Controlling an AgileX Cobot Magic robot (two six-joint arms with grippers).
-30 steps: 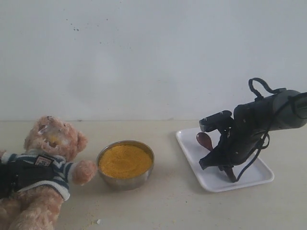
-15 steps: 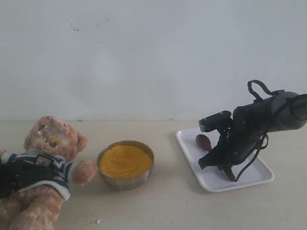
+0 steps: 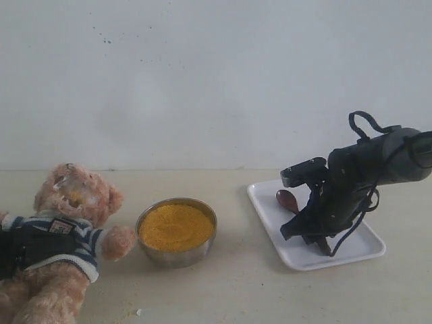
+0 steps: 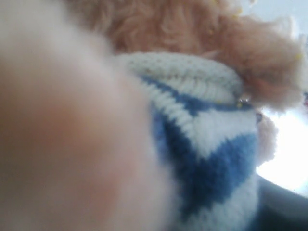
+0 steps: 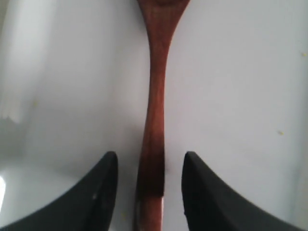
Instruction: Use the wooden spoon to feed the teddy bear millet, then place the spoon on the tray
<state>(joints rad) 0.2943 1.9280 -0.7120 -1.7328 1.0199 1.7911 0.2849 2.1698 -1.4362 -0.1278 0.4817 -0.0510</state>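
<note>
The wooden spoon (image 3: 287, 200) lies on the white tray (image 3: 358, 246) at the right, its bowl toward the back. My right gripper (image 3: 322, 244) points down at the tray and is open, its dark fingers (image 5: 103, 192) standing either side of the spoon's handle (image 5: 156, 96) with gaps to it. The teddy bear (image 3: 74, 196) lies at the left, in a striped shirt (image 4: 211, 139). My left gripper (image 3: 27, 246) is a black shape at the bear's torso; its jaws are hidden. Millet (image 3: 175, 226) fills the steel bowl (image 3: 179, 258) beside the bear's paw.
A plain white wall stands behind the beige table. A few spilled grains (image 3: 138, 312) lie on the table in front of the bear. The right arm and its cables (image 3: 378, 158) hang over the tray's right half.
The spoon's bowl has sunk a little toward the tray and the right gripper has shifted slightly. The bear, the steel bowl and the left gripper have not moved.
</note>
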